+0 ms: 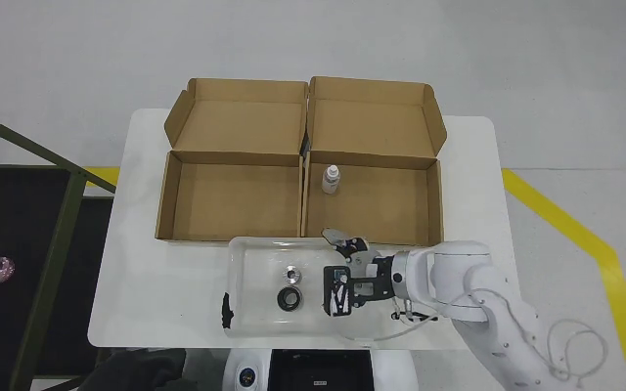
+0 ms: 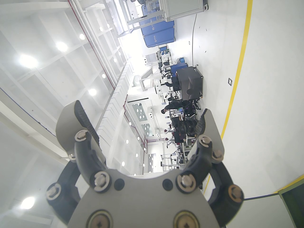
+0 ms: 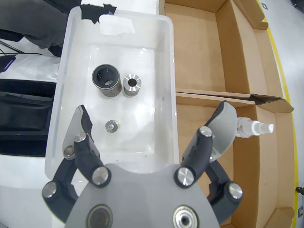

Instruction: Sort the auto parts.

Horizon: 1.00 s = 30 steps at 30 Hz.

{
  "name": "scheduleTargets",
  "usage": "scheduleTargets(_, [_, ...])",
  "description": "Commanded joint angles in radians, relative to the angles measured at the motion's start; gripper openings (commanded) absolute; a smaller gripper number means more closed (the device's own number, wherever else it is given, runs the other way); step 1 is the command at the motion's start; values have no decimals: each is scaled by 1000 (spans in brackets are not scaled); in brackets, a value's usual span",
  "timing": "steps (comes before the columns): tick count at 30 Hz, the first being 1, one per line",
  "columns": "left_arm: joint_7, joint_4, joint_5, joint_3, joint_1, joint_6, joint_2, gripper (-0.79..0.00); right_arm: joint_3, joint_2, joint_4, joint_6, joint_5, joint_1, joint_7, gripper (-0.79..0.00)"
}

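The metal bushing (image 3: pixel 132 85) is shiny, the plastic bin (image 3: pixel 147 34) glossy.

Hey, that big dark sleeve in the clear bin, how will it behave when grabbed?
The sleeve looks like thick metal, so probably stiff and heavy for its size. Its smooth round wall may slip in a grip. It stands on end in the bin; tipped over, it would likely roll.

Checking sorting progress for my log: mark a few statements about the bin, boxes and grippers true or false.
1. Three metal parts lie in the clear bin. True.
2. The right gripper holds a part. False: it is open and holds nothing.
3. The spray bottle is in a cardboard box. True.
4. The left gripper is shut. False: it is open.
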Motion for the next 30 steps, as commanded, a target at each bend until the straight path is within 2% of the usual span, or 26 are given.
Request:
scheduleTargets(1, [0,0,0,0,0,0,0,0,-12,3,-2,-7,-12,-8,10,0])
scheduleTargets(23, [0,0,0,0,0,0,0,0,-194,18,55,57,-188,33,127,0])
scheduleTargets(24, [0,0,0,0,0,0,0,0,-201,18,56,61,-188,36,130,-40])
scheduleTargets(26, [0,0,0,0,0,0,0,0,-213,20,59,70,-193,42,140,-28])
scheduleTargets(28, [0,0,0,0,0,0,0,0,-227,22,62,78,-200,48,147,-52])
scheduleTargets(30, [0,0,0,0,0,0,0,0,-241,24,68,83,-204,54,153,-139])
